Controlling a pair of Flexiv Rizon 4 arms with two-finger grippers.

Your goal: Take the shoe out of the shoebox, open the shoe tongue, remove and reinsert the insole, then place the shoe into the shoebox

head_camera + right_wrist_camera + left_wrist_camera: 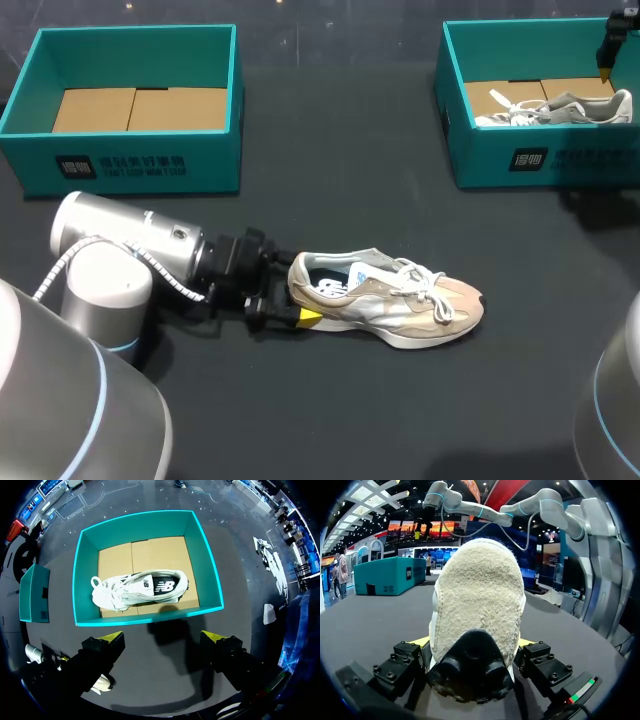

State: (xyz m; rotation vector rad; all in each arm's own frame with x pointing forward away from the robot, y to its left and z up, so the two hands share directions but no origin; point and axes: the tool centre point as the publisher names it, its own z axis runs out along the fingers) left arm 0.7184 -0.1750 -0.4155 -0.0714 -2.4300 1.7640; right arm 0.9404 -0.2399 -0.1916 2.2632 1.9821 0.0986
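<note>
Table (350, 420) front edge: your left gripper (297, 300) is clamping the shoe (395, 295) by its heel, toe pointing toward the right edge; right gripper (162, 640) is gaping, empty.

I'm running a robot manipulation station, a test bench rather than a home or a shop. My left arm (120, 245) and right arm (612, 410) both come in over one dark matte table (340, 180). On it stand two open teal shoeboxes floored with plain cardboard, the left shoebox (135, 165) and the right shoebox (540, 160). A beige sneaker (400, 300) lies on the tabletop, and a white sneaker (560, 108) lies inside the right shoebox.
</note>
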